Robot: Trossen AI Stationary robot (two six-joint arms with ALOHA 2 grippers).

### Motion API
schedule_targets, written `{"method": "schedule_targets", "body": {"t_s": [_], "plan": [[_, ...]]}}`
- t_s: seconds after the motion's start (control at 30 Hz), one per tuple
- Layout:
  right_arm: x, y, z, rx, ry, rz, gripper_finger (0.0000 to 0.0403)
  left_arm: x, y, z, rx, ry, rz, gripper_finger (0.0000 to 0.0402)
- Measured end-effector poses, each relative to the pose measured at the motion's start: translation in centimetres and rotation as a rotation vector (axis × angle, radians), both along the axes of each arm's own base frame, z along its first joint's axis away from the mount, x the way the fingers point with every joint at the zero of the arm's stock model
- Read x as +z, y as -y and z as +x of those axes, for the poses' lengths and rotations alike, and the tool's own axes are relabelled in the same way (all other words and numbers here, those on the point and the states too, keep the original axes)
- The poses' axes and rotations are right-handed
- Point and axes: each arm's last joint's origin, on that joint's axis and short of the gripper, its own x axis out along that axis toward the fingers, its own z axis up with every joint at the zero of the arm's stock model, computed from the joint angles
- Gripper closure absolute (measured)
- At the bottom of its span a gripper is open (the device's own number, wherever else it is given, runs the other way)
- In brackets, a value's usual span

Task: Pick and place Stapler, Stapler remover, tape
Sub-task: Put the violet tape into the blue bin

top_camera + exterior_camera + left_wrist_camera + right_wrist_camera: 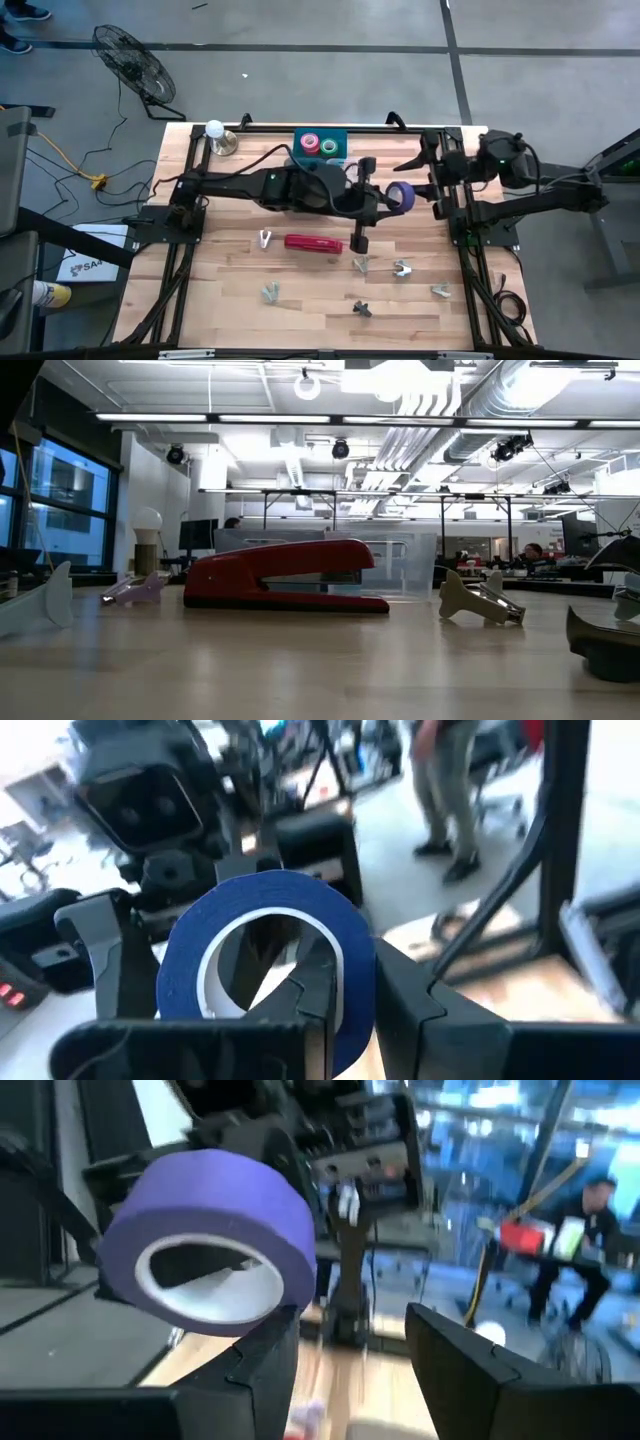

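High view: the left gripper (400, 198) holds a purple tape roll (403, 196) above the right part of the table (230, 300), close to the right gripper (432, 178), which faces it from the table's right edge. Two further tape rolls, one red (309, 142) and one green (329, 149), already lie in the teal bin (320, 133) at the far edge, so the tape portion appears partly done. The stapler (313, 243) lies on the wood near centre, not yet moved; its long axis runs left-right across the table, and which end is the front cannot be told here. Several pale staple removers, for example one (265, 238) just left of the stapler, are scattered over the near half and remain to be placed. Low view: the stapler (285, 575) lies flat, side-on, long axis across the picture, its arm raised toward the right end; a remover (480, 600) rests near it. Neither gripper shows here. Left wrist view: the left jaws are together on the wall of the roll (265, 955), one finger (315, 990) inside the pale core; the ring's opening faces the camera. Right wrist view: the right jaws stand apart, empty, with the roll (210, 1240) just ahead of one finger (265, 1365); contact cannot be confirmed.
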Motion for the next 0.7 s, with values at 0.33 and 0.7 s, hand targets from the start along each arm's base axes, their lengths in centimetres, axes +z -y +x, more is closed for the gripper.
{"method": "schedule_targets", "body": {"t_s": [0.33, 0.7], "plan": [[0.6, -0.2, 0.0, 0.082, 0.069, -0.014, 0.0226, 0.3, 0.2, 0.1, -0.065, 0.035, -0.067, 0.0365], [1.1, -0.4, -1.8, 0.094, 0.095, -0.004, 0.0226, 0.5, 0.2, 0.4, -0.049, 0.075, -0.091, 0.0365]]}}
